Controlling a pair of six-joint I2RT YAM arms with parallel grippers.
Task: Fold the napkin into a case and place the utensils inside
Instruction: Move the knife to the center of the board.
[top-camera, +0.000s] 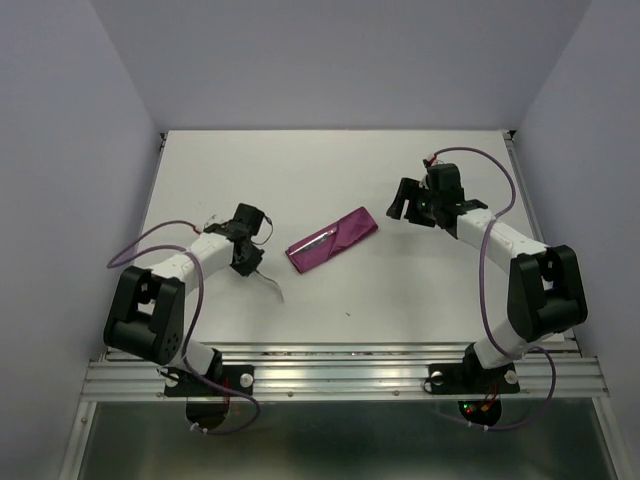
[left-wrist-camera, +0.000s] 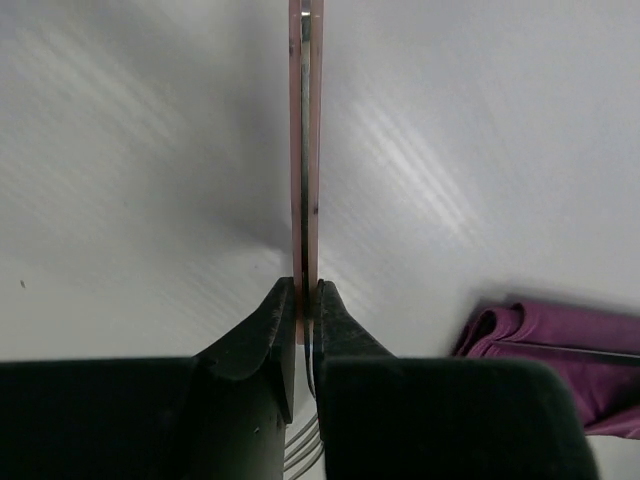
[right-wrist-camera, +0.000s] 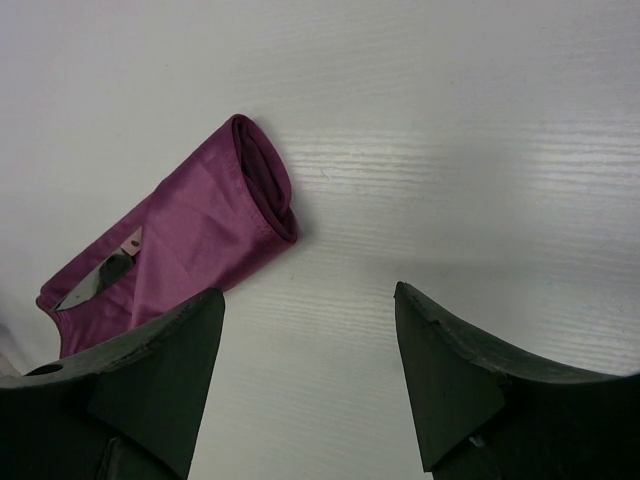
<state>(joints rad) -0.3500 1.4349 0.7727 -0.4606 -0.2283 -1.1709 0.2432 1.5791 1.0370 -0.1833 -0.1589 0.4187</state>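
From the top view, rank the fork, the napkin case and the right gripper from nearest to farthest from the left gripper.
1. fork: clamped in the left gripper itself, sticking out at its tip.
2. napkin case: in the middle, off to its right.
3. right gripper: farthest right, beyond the case, jaws open.

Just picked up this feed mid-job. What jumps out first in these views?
The purple napkin case lies mid-table, the only colour on the white table, with a knife tip showing from its fold. To its left in the top view, the left gripper is clamped on a pink-handled fork. The right gripper hangs open on the other side.
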